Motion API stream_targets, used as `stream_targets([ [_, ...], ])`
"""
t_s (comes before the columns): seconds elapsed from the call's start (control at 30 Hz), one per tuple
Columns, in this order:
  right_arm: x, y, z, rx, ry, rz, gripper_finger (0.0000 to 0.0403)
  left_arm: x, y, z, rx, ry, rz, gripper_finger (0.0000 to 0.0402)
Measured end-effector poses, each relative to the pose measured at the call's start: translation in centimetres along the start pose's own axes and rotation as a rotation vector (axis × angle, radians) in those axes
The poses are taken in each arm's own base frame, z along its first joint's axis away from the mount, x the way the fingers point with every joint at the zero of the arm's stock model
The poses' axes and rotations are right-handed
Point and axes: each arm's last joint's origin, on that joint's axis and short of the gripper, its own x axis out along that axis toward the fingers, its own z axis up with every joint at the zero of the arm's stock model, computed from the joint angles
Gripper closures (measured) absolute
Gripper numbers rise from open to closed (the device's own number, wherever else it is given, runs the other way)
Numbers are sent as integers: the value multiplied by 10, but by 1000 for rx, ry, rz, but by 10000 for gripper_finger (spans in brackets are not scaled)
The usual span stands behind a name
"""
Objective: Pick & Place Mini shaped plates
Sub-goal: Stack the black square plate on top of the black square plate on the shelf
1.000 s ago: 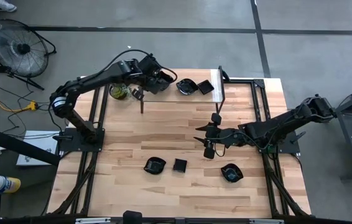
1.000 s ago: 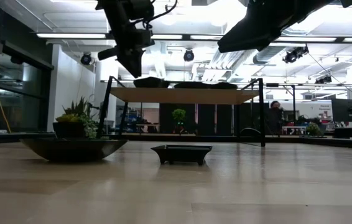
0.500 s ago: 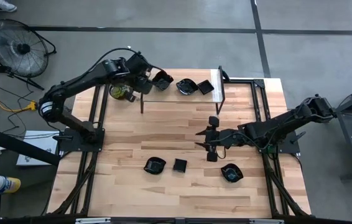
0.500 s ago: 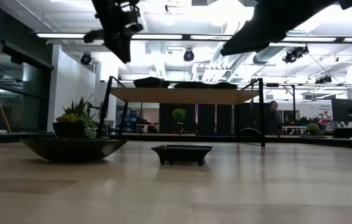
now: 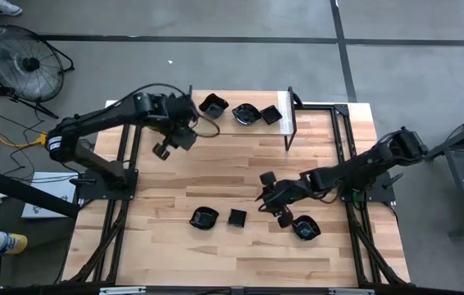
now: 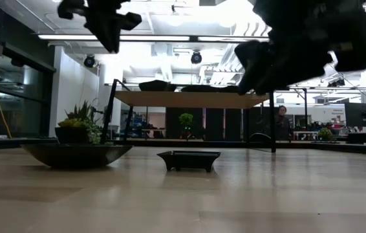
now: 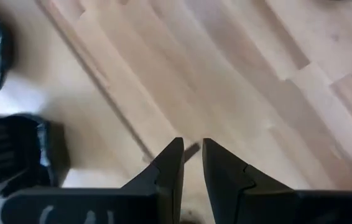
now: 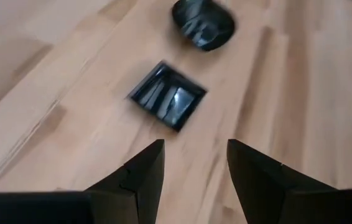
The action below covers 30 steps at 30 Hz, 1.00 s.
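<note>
Right gripper (image 5: pixel 271 199) hangs over the light wooden table (image 5: pixel 216 176), fingers partly open, nothing between them. Just ahead of it: small glossy black square plate (image 8: pixel 168 97), then a rounded black wavy-rimmed plate (image 8: pixel 203 22). Another rounded black dish (image 5: pixel 304 227) sits just beside that gripper. Left gripper (image 5: pixel 167 144) is up near the raised wooden shelf (image 5: pixel 232 124), fingers (image 7: pixel 171 168) nearly together, holding nothing. Three more black plates (image 5: pixel 242 111) sit on the shelf.
</note>
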Motion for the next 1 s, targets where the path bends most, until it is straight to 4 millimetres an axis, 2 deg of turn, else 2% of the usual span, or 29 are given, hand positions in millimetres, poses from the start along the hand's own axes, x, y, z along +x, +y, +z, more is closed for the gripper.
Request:
stream_targets([
  [0.23, 11, 9, -4, -157, 14, 62, 234, -1, -28, 13, 46, -48, -16, 346],
  [0.4, 11, 18, 1, -314, -13, 16, 234, -1, -55, 5, 19, -95, 11, 346],
  [0.57, 16, 25, 3, -491, -3, -67, 234, 2, -86, -9, -34, -232, 109, 346],
  [0.77, 44, 29, -1, -606, 22, -49, 234, 10, -120, -22, -65, -397, 184, 346],
  [1.0, 80, 34, 5, -706, 71, -31, 234, 11, -141, -29, -79, -468, 228, 346],
])
